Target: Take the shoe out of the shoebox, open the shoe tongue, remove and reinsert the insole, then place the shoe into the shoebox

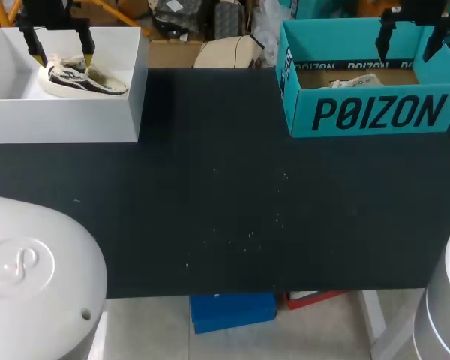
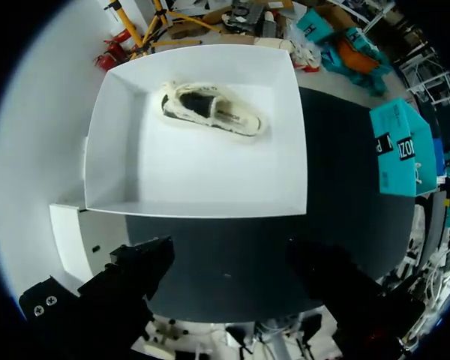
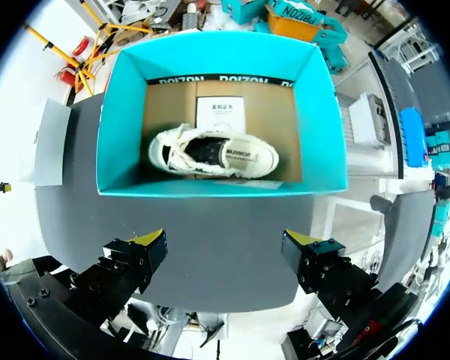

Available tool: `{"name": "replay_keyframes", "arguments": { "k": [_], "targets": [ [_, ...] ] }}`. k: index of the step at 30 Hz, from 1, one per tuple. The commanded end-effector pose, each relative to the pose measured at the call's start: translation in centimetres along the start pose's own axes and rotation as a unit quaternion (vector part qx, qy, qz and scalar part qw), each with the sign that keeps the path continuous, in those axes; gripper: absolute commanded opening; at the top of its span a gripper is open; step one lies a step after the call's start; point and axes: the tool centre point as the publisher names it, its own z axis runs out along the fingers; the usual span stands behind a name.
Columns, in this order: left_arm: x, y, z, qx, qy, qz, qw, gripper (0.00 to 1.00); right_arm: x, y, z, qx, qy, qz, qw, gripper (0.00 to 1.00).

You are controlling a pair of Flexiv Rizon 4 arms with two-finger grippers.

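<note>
Hovering, fingers spread and empty: left gripper (image 2: 231, 253) over white box (image 2: 112, 150), right gripper (image 3: 225, 238) over shoebox (image 3: 120, 127). First step pending: descend, grasp shoe (image 3: 214, 154).

Matt black table top (image 1: 225, 202), cloth-like, flecked with pale specks. Smooth matt white box (image 1: 60, 120), plastic or coated board, cannot tell. Teal shoebox (image 1: 375, 112): matt printed cardboard outside, raw brown board on the floor inside, white paper sheet (image 3: 220, 112) there too. Cream canvas shoe (image 3: 214, 152) with smooth rubbery sole edge, ragged-looking fabric at the collar. Smooth satin grey arm housing (image 1: 37, 277), plastic-looking.
</note>
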Motion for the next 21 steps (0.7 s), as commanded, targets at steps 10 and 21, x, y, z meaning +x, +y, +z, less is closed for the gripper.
{"name": "replay_keyframes", "arguments": {
  "k": [10,21],
  "targets": [
    [0.1,-0.3,-1.4,0.067,-0.065,0.178,0.98,1.0,0.0,0.0,0.0,0.0,0.0,0.0,1.0,1.0],
    [0.1,-0.3,-1.4,0.067,-0.065,0.178,0.98,1.0,0.0,0.0,0.0,0.0,0.0,0.0,1.0,1.0]
  ]
}}
